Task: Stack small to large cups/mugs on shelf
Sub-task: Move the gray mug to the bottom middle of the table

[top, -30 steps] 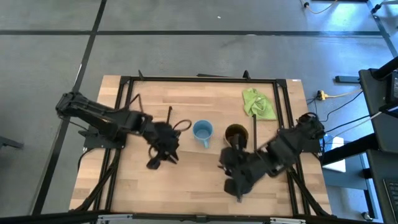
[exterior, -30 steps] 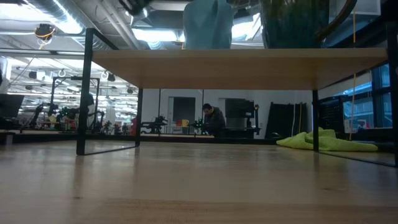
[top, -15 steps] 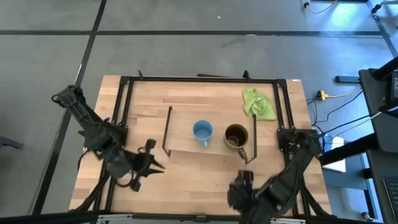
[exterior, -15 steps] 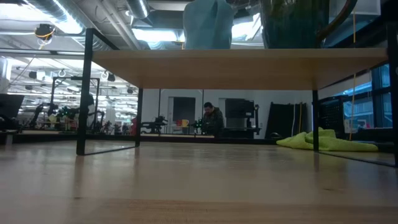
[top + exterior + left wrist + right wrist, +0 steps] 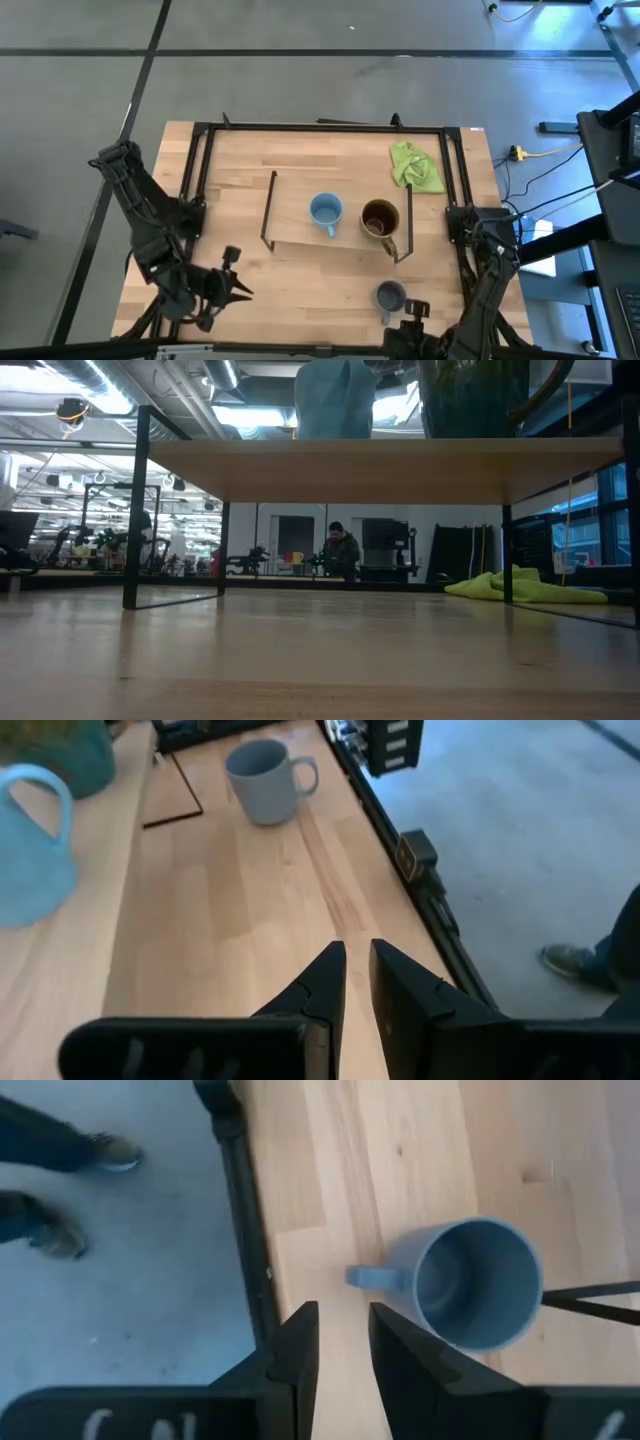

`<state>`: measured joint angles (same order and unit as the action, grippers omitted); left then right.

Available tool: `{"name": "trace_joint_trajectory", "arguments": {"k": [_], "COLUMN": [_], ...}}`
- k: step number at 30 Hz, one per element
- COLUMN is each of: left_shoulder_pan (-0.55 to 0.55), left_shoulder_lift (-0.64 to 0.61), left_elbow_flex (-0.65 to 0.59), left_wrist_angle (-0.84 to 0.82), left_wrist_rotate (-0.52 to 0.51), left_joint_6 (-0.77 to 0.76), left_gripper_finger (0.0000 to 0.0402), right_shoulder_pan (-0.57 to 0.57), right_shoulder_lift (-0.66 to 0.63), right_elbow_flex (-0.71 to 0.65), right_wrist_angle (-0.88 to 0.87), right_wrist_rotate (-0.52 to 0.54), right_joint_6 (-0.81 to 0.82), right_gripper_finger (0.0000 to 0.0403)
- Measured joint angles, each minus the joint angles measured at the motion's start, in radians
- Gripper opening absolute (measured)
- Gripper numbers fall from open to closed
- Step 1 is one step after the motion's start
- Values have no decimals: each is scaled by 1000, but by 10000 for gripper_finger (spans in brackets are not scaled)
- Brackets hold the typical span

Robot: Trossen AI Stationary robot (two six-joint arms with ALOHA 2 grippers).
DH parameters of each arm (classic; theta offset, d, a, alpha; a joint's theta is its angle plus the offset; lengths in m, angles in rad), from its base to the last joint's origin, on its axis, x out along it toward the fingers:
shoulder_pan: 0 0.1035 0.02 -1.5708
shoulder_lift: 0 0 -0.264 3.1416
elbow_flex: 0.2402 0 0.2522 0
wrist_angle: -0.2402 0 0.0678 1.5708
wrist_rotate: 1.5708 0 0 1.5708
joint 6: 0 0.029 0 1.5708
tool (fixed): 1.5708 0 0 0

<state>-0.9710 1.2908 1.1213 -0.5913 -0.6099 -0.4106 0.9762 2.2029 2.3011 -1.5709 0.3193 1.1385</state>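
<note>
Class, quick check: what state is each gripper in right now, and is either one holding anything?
Left gripper: nearly closed with a thin gap, holding nothing.
Right gripper: slightly open, holding nothing; the grey mug stands free ahead of it.

Left arm folded back along the table's left edge, left gripper (image 5: 232,288) raised near the front-left corner, fingers (image 5: 322,982) pointing inward, narrow gap between them, nothing held. Right arm drawn back along the right edge, right gripper (image 5: 412,312) at the front edge, fingers (image 5: 298,1348) slightly parted, also empty.
</note>
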Motion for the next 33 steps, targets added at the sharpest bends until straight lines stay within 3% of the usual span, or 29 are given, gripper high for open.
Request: {"name": "trace_joint_trajectory", "arguments": {"k": [8,13,23,33], "left_shoulder_pan": [-5,-3,8,106], "left_shoulder_lift": [27,25,25,25], "left_elbow_flex": [0,0,0,0], "left_wrist_angle": [-1,-5,-276,-358], "left_wrist_rotate": [44,36,-49,-54], "left_joint_6": [-25,-28,-31,-29], "left_gripper_finger": [43,43,43,43], "right_shoulder_pan": [4,-2,-73,-171], "right_shoulder_lift": [4,-2,-5,-5], "right_elbow_flex": [-160,-234,-262,-262], "right_wrist_angle": [-1,-1,6,89], "right_wrist_rotate": [-22,36,26,-38], "right_joint_6": [200,314,330,323], "right_gripper_finger": [93,93,93,93]}}
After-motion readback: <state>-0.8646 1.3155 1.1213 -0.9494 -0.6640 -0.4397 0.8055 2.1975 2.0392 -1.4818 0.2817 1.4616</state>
